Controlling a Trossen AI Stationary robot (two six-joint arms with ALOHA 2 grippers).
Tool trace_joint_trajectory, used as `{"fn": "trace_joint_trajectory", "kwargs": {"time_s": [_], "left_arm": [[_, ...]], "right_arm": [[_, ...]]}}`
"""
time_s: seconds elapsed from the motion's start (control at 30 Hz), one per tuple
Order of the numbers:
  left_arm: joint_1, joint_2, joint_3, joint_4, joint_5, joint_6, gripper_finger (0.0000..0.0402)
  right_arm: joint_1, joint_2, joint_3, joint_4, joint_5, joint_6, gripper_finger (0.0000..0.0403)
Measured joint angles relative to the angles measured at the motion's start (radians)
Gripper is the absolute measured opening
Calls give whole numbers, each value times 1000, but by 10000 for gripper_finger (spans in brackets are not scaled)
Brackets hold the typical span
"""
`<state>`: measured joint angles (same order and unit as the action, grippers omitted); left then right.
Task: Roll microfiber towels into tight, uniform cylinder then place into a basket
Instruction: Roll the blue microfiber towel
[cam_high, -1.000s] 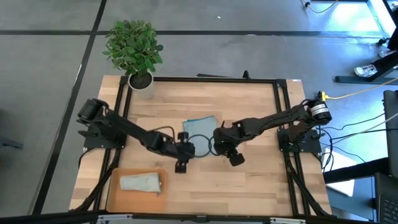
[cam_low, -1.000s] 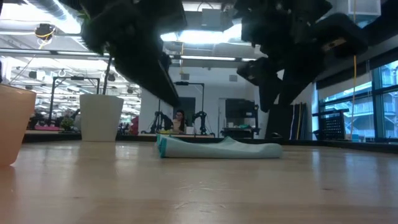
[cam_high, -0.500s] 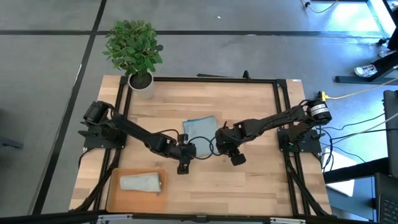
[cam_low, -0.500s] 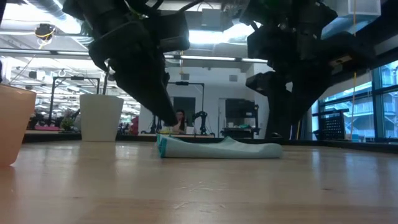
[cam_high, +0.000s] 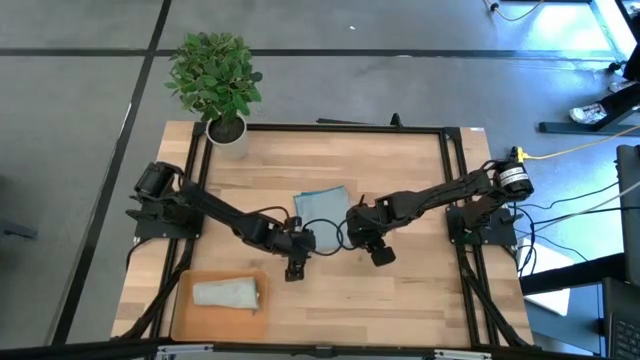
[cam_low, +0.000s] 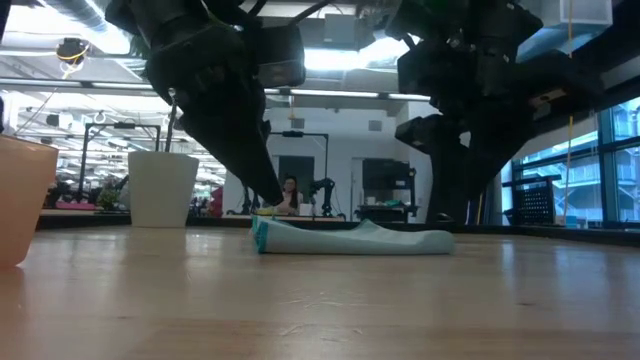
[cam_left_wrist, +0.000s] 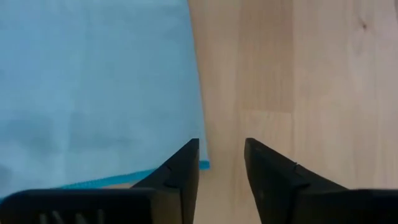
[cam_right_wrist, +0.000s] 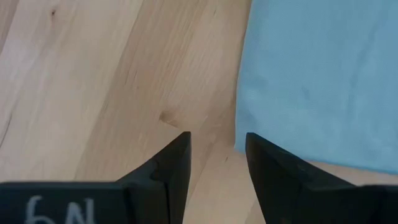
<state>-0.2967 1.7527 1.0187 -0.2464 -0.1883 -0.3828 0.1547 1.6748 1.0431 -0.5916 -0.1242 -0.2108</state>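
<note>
Both claws sit parted at the blue towel's (cam_high: 322, 204) near corners, left claw (cam_left_wrist: 221, 163), right claw (cam_right_wrist: 216, 155). Uneven pinches would probably skew the roll.

Only one marking is showing: pale handwritten characters on the dark body of the right end effector (cam_right_wrist: 217, 146), seen in its own wrist view. They are reading roughly as "6N", though the strokes are partly cut off.

grey floor (cam_high: 80, 80), potted plant (cam_high: 215, 82), windows (cam_low: 560, 165) at right.
</note>
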Motion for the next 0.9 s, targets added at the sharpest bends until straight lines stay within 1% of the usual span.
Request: {"fn": "trace_joint_trajectory", "kwargs": {"time_s": [0.13,0.23,0.4,0.6,0.83,0.9], "left_arm": [[11,0,0,0,-3,20,133],[11,20,0,0,-13,56,135],[11,72,0,5,-19,70,135],[11,86,-2,4,-101,133,135],[13,91,-2,-12,-105,158,135],[13,94,-2,-17,-99,158,135]], "right_arm": [[0,0,0,15,0,-1,154],[0,0,0,38,0,-5,154],[0,0,0,49,0,-5,154],[0,0,0,50,-5,-5,154],[0,0,-1,53,-7,-7,154],[0,0,-13,79,-8,-7,154]]}}
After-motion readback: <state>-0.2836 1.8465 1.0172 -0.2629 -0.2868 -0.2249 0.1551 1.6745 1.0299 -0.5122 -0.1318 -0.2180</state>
